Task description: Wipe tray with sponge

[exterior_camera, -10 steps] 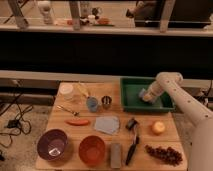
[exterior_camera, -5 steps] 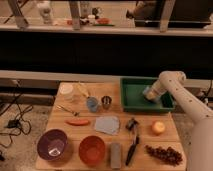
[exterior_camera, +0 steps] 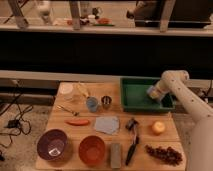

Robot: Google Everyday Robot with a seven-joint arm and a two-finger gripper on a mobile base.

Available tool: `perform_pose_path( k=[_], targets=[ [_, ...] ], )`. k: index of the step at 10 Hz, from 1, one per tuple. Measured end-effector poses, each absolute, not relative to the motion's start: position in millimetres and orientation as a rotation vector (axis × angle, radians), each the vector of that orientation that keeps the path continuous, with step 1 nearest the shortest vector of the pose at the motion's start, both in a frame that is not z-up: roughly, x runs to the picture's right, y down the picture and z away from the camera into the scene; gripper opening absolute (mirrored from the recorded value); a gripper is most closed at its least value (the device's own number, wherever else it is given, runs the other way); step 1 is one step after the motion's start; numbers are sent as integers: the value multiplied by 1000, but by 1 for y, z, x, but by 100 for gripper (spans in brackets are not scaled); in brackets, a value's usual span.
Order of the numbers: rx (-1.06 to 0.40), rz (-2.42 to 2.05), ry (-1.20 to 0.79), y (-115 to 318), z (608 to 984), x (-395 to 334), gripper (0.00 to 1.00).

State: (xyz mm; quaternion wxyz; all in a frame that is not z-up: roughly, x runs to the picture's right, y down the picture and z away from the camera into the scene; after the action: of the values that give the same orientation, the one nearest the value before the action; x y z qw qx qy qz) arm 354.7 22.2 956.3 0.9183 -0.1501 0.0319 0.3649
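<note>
Sliding a little toward the back right corner since the earlier frames, the gripper (exterior_camera: 153, 93) is working low inside the tray (exterior_camera: 134, 96), and the pale blue sponge (exterior_camera: 150, 91) is travelling with it. The shift is small; the arm (exterior_camera: 176, 80) is bending over the tray's right rim much as before, with its elbow barely changing place.

The jaws look to be pinching the sponge: the block is sitting right at the gripper's tip, down at the tray floor in the right-hand part, close to the right wall. The tray itself is lying at the back right of the wooden table (exterior_camera: 145, 131), well apart from the bowls and the other clutter toward the front.

Judging by this, the wiping step itself is under way: the sponge is already in hand and already down in the tray, so picking up and reaching are behind it. Most of the green floor to the left is lying open and is probably not covered yet.

The next move is likely calling for a sweep back leftward across the floor, keeping the sponge pressed down evenly and the grip firm, and stopping short of the left rim so the sponge is not catching on it or being pulled out of the jaws.
</note>
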Motion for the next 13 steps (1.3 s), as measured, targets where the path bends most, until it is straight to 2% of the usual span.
perform_pose_path(
  k=[6, 13],
  targets=[
    [-341, 688, 89, 18, 978, 338, 0],
    [-322, 669, 137, -3, 1001, 354, 0]
  ],
)
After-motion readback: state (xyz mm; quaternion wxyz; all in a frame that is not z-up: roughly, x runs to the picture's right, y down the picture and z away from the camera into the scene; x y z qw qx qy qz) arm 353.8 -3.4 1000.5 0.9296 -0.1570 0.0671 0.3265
